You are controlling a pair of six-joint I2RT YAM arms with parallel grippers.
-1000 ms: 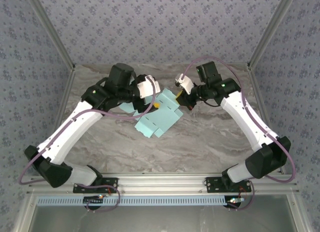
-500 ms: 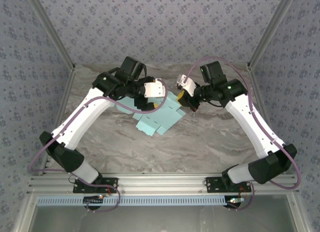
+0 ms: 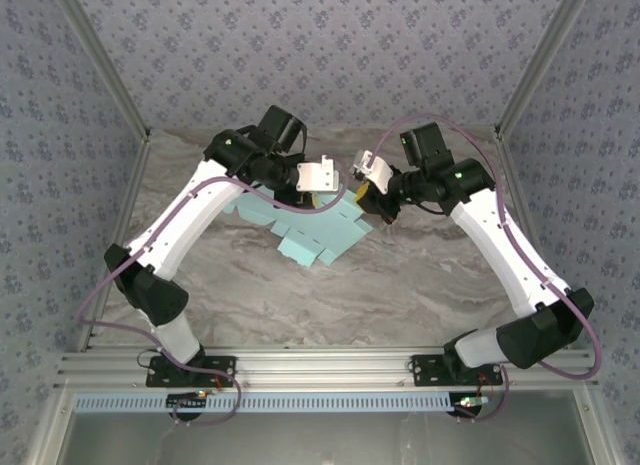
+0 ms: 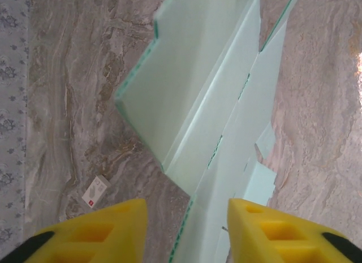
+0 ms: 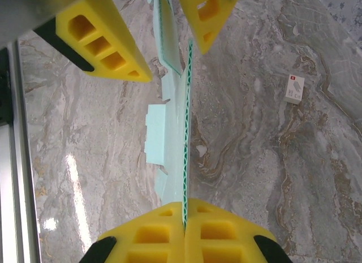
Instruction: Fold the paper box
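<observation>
The paper box is a pale blue die-cut card sheet, lifted at its far end over the marble table. My right gripper holds that far edge; in the right wrist view its yellow fingers are pressed together on the card's green-cored edge. My left gripper hangs just left of it over the same edge. In the left wrist view its two yellow fingers stand apart on either side of a raised fold of the sheet, with clear gaps to the card.
A tiny white box lies on the marble beside the sheet, also seen from the right wrist. Patterned walls and metal posts enclose the table; an aluminium rail runs along the near edge.
My left arm lowered its gripper a little, still beside the right one, and its jaws narrowed. The right gripper kept its hold.
</observation>
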